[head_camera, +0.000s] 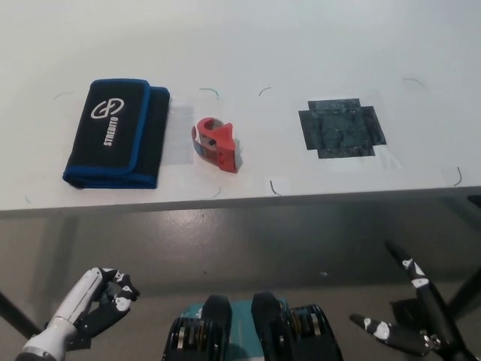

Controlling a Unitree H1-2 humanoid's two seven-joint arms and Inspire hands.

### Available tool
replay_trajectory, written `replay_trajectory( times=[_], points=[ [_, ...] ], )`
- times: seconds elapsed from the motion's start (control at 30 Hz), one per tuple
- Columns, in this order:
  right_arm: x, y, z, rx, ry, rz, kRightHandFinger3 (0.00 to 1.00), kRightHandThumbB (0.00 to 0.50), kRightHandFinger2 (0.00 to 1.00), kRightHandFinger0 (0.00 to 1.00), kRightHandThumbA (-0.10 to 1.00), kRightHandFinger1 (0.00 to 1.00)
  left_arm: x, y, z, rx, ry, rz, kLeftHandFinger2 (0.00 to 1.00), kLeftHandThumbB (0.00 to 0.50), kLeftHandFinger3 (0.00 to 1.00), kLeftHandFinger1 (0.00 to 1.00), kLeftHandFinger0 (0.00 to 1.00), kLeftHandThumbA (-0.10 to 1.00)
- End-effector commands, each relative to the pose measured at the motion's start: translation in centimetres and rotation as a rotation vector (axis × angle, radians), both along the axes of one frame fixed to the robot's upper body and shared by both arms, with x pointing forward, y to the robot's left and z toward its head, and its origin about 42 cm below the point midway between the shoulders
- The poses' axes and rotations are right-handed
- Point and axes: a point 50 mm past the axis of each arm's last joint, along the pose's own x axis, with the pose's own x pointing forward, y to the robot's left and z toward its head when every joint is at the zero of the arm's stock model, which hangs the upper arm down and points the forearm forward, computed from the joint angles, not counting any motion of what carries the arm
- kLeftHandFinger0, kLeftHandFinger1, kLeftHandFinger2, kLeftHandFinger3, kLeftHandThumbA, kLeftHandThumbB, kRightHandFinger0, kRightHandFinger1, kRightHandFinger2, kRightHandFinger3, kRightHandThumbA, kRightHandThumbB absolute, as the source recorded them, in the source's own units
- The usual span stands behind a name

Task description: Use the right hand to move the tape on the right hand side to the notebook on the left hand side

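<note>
White table (301, 45), grey floor (248, 241) below.

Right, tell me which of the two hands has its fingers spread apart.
The black right hand, low at the bottom right below the table edge, holds nothing with its fingers splayed wide. The white left hand at the bottom left has its fingers curled in.
</note>
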Motion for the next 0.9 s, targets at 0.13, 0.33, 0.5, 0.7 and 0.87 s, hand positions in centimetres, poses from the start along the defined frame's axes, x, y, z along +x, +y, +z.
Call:
replay_trajectory(
  times=[0.13,0.33,0.5,0.7,0.87],
  points=[
    [1.7,0.0,1.4,-0.045,-0.071,0.028,1.0,0.203,1.0,1.0,1.0,1.0,-0.6,0.8,1.0,0.001,-0.041,0.009,0.43,0.17,0.68,0.19,0.07,0.07],
    [0.7,0.2,1.7,-0.153,-0.102,0.044,1.0,0.238,1.0,1.0,1.0,1.0,-1.1,0.9,1.0,0.012,-0.037,0.003,0.41,0.179,0.68,0.18,0.05,0.07],
    [0.6,0.2,2.1,-0.186,-0.107,0.047,1.0,0.246,1.0,1.0,1.0,1.0,-1.1,0.7,1.0,0.006,-0.035,0.003,0.38,0.171,0.68,0.16,0.04,0.06],
    [0.5,0.3,2.3,-0.214,-0.114,0.048,1.0,0.21,1.0,1.0,1.0,1.0,-1.0,0.8,0.9,0.004,-0.034,0.003,0.37,0.178,0.67,0.15,0.02,0.07],
    [0.5,0.4,2.2,-0.21,-0.103,0.049,1.0,0.222,1.0,1.0,1.0,1.0,-1.1,0.7,1.0,0.007,-0.037,0.0,0.39,0.177,0.67,0.17,0.04,0.08]
  ],
)
